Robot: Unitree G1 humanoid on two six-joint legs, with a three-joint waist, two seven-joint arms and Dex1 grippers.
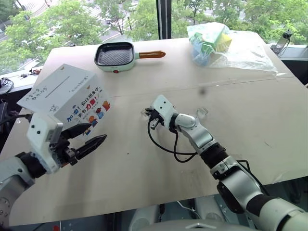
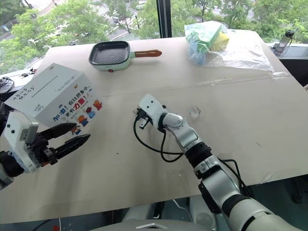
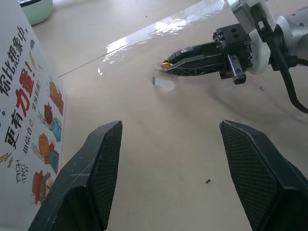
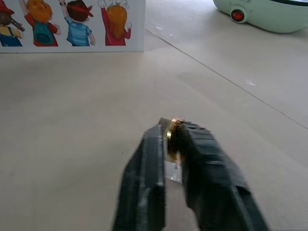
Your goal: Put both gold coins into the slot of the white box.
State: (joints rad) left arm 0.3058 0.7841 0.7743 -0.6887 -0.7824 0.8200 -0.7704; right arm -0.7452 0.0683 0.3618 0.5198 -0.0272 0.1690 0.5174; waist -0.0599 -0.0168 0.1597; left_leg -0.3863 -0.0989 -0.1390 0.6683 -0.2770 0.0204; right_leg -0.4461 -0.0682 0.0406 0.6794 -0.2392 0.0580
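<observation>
The white box stands at the table's left, tilted, its thin dark slot across the top face and cartoon figures on the side that faces me. Just in front of the box, my left gripper hovers open and empty. At the table's middle my right gripper is low over the surface and shut on a gold coin. The coin's edge shows between the fingertips. A small clear lump lies right under those tips.
A pale green square pan with an orange handle sits at the back. A crumpled plastic bag with coloured items lies at the back right. Another clear lump rests right of my right wrist. A black cable loops under that arm.
</observation>
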